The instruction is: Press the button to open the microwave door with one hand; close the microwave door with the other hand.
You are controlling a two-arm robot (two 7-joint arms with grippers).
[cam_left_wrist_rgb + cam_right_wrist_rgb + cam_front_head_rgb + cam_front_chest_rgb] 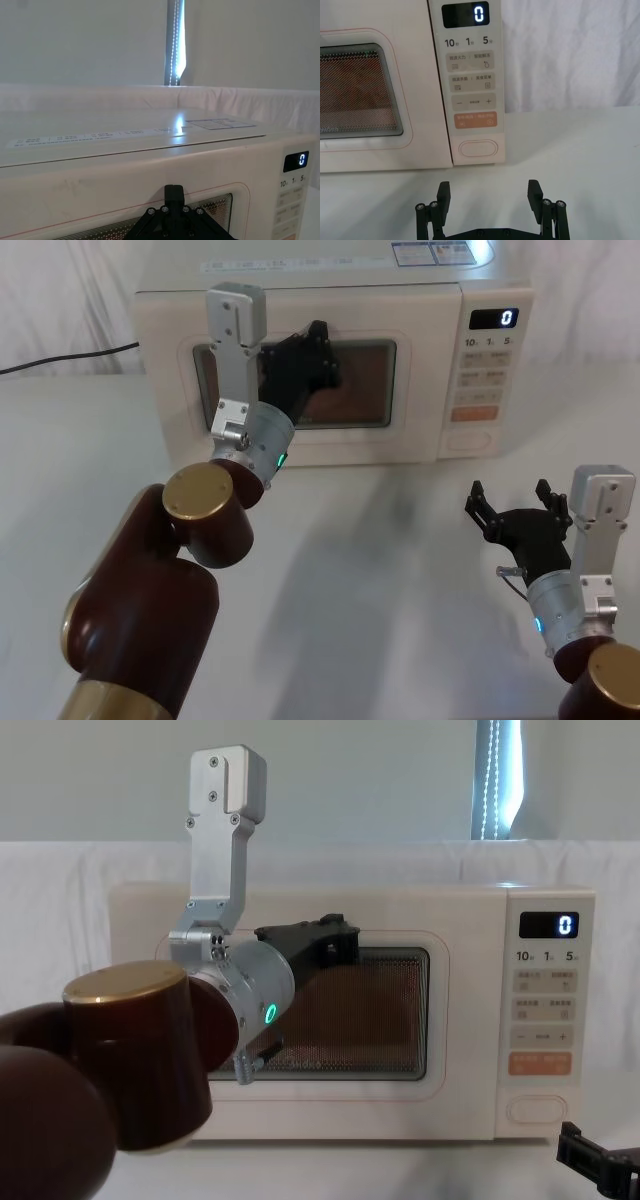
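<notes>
Left gripper (312, 360) is up against the microwave door (375, 445), over its dark window; its fingers are together. That door looks flush with the oven's front, but whether it has latched I cannot tell. Right gripper (515, 508) hangs over the counter (380, 550) with fingers spread wide and empty, well short of the button (478, 149), the wide cream key at the foot of the control panel under the orange key (475, 120). To finish the closing cleanly, push flat and straight, then draw the arm off.
</notes>
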